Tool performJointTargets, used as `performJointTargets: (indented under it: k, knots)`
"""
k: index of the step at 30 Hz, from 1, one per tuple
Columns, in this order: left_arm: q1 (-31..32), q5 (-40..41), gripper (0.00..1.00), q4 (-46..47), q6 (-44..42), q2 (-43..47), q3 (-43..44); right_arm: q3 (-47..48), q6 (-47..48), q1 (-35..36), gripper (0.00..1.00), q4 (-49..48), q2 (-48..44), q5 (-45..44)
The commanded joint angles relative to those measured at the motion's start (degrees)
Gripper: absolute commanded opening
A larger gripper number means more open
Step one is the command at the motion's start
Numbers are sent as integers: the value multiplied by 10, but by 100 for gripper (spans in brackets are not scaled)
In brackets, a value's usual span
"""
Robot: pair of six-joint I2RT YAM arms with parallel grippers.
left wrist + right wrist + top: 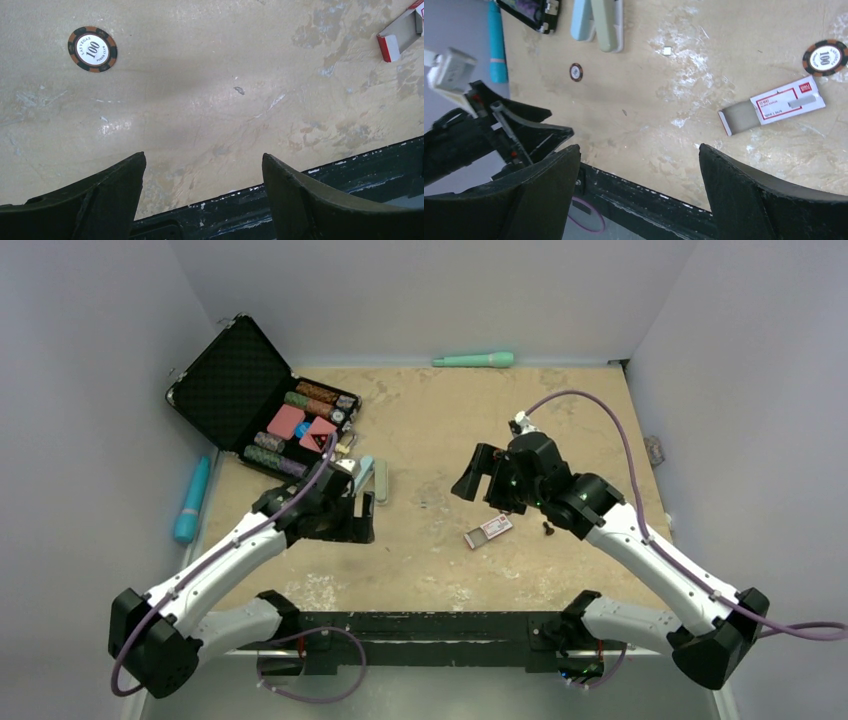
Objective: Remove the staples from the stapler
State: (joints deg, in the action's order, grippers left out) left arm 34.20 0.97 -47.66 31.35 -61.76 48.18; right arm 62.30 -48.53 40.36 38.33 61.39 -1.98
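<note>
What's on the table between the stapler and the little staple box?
Mostly bare table. The right wrist view shows just one tiny silvery square bit there, nearer the stapler.

Robot arms point(230, 560) point(650, 550): two | stapler point(583, 20) point(605, 25): one | staple box point(781, 105): one | loose poker chips point(576, 71) point(828, 56): two | open chip case point(235, 380): one | slim wands point(192, 498) point(474, 360): two

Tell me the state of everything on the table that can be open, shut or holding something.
Stapler, lying flat, looks swung open.
Staple box, slid partly open.
Chip case, lid open.
Left end effector, open, empty.
Right end effector, open, empty.
</note>
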Motion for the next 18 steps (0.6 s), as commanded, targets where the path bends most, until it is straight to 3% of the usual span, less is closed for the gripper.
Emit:
performJointTargets:
  k: [1, 6, 12, 18]
  knots:
    - [3, -7, 89, 2, 6, 58, -21, -18, -23, -1, 91, -4, 5, -22]
    - [4, -24, 87, -13, 10, 117, -37, 16, 20, -20, 89, -2, 102, -39]
    - [4, -31, 87, -62, 21, 134, -15, 48, 97, -116, 82, -55, 213, -35]
    - [4, -19, 89, -137, 2, 182, 27, 135, 155, -126, 80, -42, 331, -71]
